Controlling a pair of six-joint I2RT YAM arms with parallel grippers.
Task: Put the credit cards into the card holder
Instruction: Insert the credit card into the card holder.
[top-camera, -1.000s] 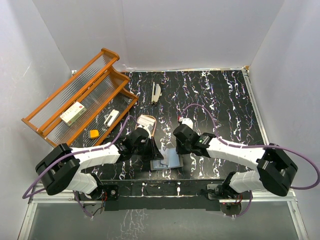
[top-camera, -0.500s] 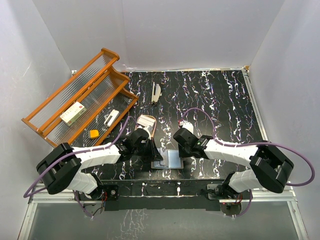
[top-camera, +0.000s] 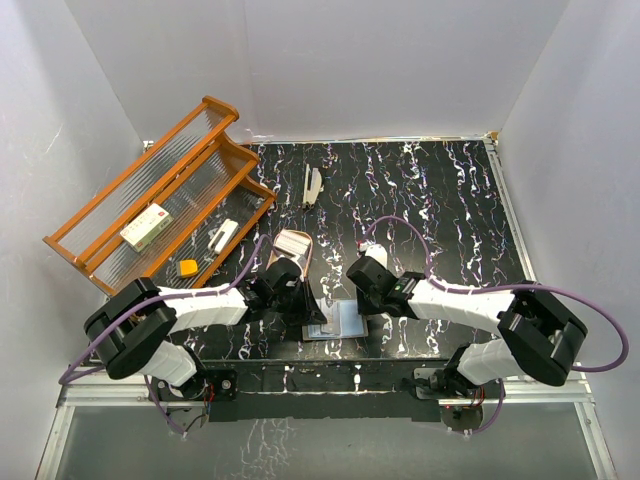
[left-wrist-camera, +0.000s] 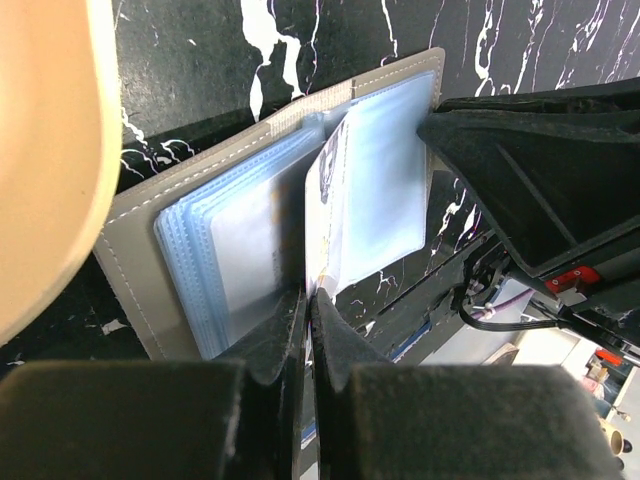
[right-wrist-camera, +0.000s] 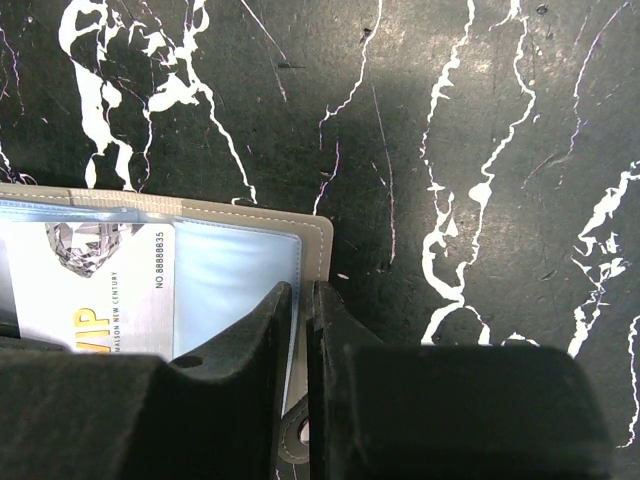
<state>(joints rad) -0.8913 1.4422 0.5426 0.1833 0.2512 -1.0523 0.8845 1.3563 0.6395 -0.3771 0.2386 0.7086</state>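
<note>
Pinching credit card, left end effector (left-wrist-camera: 308, 300), tan tray (left-wrist-camera: 50, 150) perhaps touching

Your grey-beige folding card holder (top-camera: 345, 322), stitched along its edges, lies unfolded on the black marbled counter (top-camera: 440, 200), inside facing up, between your two grippers. Its shiny, bluish, clear sleeves (left-wrist-camera: 235, 250) fan out in a flat stack to one side of the left gripper (left-wrist-camera: 308, 300). A credit card stands lifted almost on edge, its lower edge pinched between that gripper's fingers, with pale printing showing on it. Just beside the right gripper (right-wrist-camera: 300, 295) you see this silver rectangular credit card (right-wrist-camera: 90, 290), printed VIP with a number, held over the sleeves. That gripper's fingers pinch the card holder's outer edge next to it.
</note>
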